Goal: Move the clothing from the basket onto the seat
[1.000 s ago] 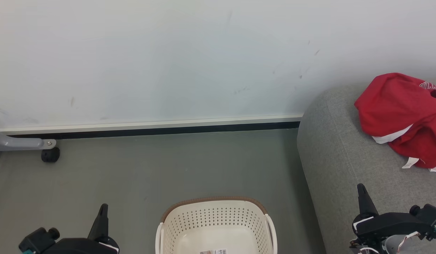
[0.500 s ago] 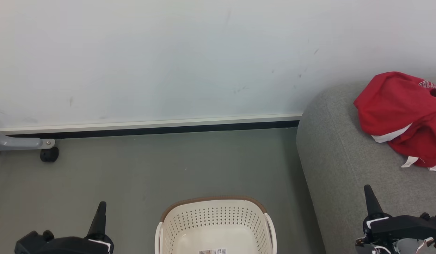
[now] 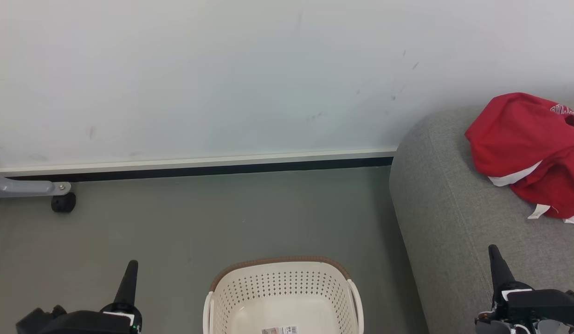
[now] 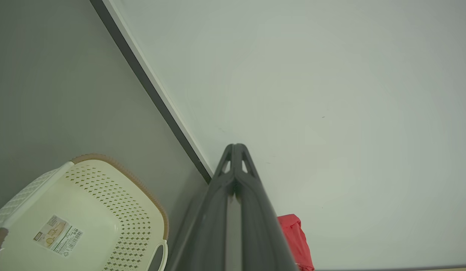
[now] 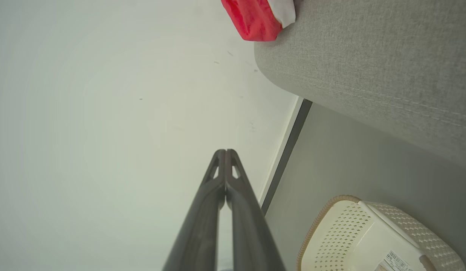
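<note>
Red clothing (image 3: 528, 148) lies heaped on the grey seat (image 3: 444, 208) near the wall, and the basket (image 3: 280, 261) sits on the floor beside it w/ a label inside. Left gripper (image 3: 132, 264) & right gripper (image 3: 493, 251) are both clenched tight, fingers together, holding nothing.

The right gripper (image 5: 225, 151) points at the pale wall (image 5: 104, 113), fingers pressed together. Red clothing (image 5: 251, 17) lies at the rounded edge of the sofa (image 5: 368, 64); the basket (image 5: 342, 229) stands on the floor (image 5: 349, 162) nearby.

A plain room, a bit like a home: a big soft grey cloth sofa (image 3: 454, 222) with red shirts (image 3: 519, 134) on it, a cream plastic washing basket with holes (image 3: 280, 260), a bare grey floor (image 3: 222, 218) and a scuffed white wall (image 3: 222, 69).
</note>
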Tool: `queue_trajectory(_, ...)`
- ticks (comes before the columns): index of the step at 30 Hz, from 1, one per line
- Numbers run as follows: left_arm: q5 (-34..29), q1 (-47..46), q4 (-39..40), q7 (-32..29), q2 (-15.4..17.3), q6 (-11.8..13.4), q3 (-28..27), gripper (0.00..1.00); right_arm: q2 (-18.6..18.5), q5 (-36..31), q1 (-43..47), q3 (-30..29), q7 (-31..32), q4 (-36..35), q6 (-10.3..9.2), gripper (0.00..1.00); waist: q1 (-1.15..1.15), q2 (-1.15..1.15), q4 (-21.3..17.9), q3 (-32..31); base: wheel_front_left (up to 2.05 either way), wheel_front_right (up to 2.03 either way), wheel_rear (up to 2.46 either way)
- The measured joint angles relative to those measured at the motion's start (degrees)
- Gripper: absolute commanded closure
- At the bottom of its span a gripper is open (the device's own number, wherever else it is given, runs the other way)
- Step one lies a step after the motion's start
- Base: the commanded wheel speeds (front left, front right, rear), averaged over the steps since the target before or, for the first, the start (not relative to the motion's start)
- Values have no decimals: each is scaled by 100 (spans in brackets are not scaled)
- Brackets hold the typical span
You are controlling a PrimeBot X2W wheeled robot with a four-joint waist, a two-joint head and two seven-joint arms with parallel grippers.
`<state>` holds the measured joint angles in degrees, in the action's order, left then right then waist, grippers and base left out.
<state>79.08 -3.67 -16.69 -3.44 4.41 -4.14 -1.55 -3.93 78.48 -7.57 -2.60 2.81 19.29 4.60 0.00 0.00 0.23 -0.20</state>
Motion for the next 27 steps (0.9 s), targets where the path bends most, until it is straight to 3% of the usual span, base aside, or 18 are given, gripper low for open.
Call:
queue_trajectory(19, 1173, -77, -27, -308, -185, -276, -363, 100, 127, 1277, 122, -499, 370, -188, 210, 100, 0, 0, -24, 30, 0, 0, 0)
queue_trajectory(27, 1255, -86, -27, -308, -194, -294, -370, 100, 137, 1287, 140, -512, 369, -194, 230, 100, 0, 0, -24, 30, 0, 0, 0)
